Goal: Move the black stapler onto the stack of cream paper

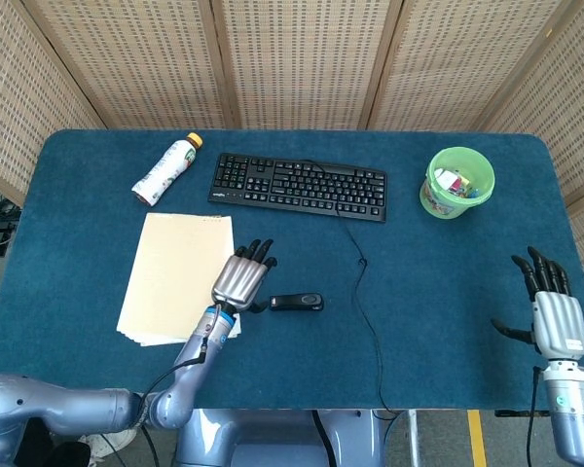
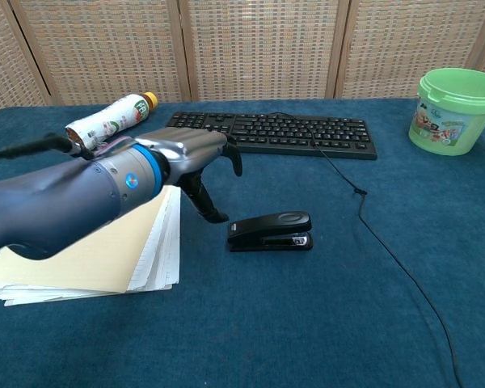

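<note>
Two hands in view, neither holding anything. Nearest you, the left hand [image 1: 241, 278] hovers just beside the black stapler [image 1: 296, 303], fingers extended and apart, thumb [image 2: 204, 200] hooked down toward the cloth; the chest view shows a gap between thumb and stapler, so no contact yet. Your right hand [image 1: 557, 321] sits well apart at the near right corner of the table [image 1: 448, 321], fingers spread, idle. The stapler lies flat on the blue cloth, long axis running left-right, just right of the stack of cream paper [image 1: 170, 277], whose near edge fans out unevenly. A black cable [image 1: 370, 321] runs past the stapler's right side, near it but not touching. Step in hand looks like the reach, grasp not begun. Next you would need to slide the left hand right and down to straddle the stapler across its narrow width, then close before lifting; the carry to the paper should be short. Farther back: keyboard [image 1: 299, 185], bottle [image 1: 164, 169] lying on its side, green bucket [image 1: 456, 182].
</note>
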Robot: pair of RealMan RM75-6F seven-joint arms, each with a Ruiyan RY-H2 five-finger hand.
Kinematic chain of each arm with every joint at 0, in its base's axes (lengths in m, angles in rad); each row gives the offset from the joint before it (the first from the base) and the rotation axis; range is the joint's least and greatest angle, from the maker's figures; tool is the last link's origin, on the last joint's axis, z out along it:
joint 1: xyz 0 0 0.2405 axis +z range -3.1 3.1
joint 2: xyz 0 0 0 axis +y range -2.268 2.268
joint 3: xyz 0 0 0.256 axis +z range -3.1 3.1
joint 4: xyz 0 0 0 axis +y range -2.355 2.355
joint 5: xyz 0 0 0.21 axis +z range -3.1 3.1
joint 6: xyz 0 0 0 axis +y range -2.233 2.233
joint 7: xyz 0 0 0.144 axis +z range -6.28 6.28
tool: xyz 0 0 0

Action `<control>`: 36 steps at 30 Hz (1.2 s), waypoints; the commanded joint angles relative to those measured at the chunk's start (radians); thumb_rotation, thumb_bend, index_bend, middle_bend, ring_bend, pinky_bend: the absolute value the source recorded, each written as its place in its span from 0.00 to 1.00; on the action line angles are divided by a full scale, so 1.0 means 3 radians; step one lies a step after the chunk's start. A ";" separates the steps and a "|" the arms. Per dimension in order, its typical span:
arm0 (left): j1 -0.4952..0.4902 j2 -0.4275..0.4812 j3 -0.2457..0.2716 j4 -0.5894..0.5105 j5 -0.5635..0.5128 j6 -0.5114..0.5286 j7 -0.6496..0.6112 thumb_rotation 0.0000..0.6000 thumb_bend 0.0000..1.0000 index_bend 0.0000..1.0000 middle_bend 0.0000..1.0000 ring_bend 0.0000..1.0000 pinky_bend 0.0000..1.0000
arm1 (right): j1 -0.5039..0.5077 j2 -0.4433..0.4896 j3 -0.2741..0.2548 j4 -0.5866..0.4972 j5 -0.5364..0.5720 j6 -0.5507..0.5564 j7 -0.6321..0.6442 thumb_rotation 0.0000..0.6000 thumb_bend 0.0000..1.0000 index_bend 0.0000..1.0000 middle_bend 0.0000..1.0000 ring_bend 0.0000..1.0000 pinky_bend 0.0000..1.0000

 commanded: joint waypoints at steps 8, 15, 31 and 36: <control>-0.0235 -0.0359 0.0001 0.0220 -0.0158 0.0184 0.0084 1.00 0.26 0.28 0.06 0.06 0.17 | -0.0033 0.0000 0.0070 0.0025 -0.0042 0.0020 0.0107 1.00 0.15 0.16 0.00 0.00 0.00; -0.0337 -0.0555 0.0016 0.0325 -0.0243 0.0246 0.0116 1.00 0.26 0.29 0.06 0.06 0.17 | -0.0057 0.0012 0.0094 -0.0002 -0.0083 0.0032 0.0137 1.00 0.15 0.17 0.00 0.00 0.00; -0.0562 -0.1109 0.0017 0.1153 0.0015 0.0216 -0.0109 1.00 0.50 0.53 0.31 0.31 0.42 | -0.0104 0.0052 0.0166 -0.0010 -0.0096 0.0004 0.0249 1.00 0.15 0.19 0.00 0.00 0.00; -0.0504 -0.1166 0.0194 0.1368 0.0588 0.0407 -0.0390 1.00 0.68 0.79 0.55 0.51 0.60 | -0.0114 0.0059 0.0181 -0.0003 -0.0098 -0.0010 0.0273 1.00 0.15 0.20 0.00 0.00 0.00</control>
